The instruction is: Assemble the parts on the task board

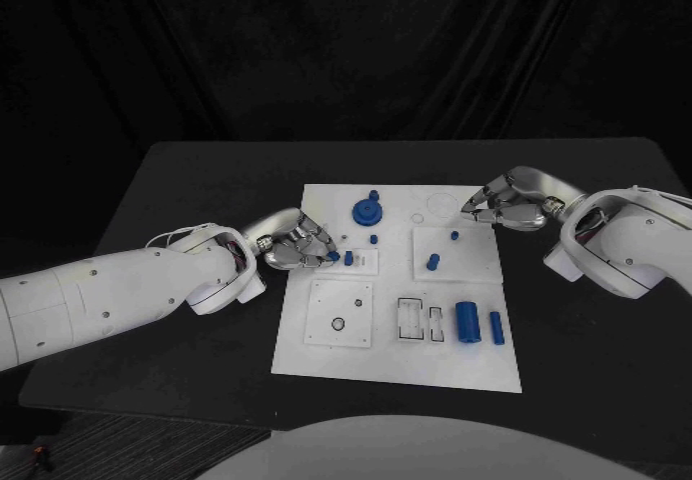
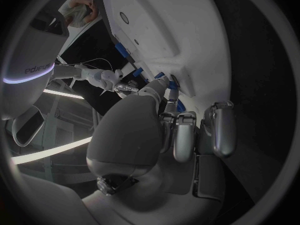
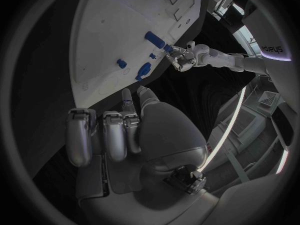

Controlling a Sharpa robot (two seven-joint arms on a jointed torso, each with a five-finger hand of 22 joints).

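The task board [image 1: 397,350] lies mid-table, blue parts scattered over it. The left hand [image 1: 296,247] sits at the board's 9 o'clock edge, fingertips pinching a small blue peg [image 1: 333,256], probably to seat it in the small plate there. The right hand [image 1: 500,207] hovers at the board's 1 o'clock corner, fingers curled in, seemingly empty, likely waiting its turn. The blue gear [image 1: 369,210] stands near 12 o'clock; a large cylinder [image 1: 467,320] rests toward 4 o'clock.
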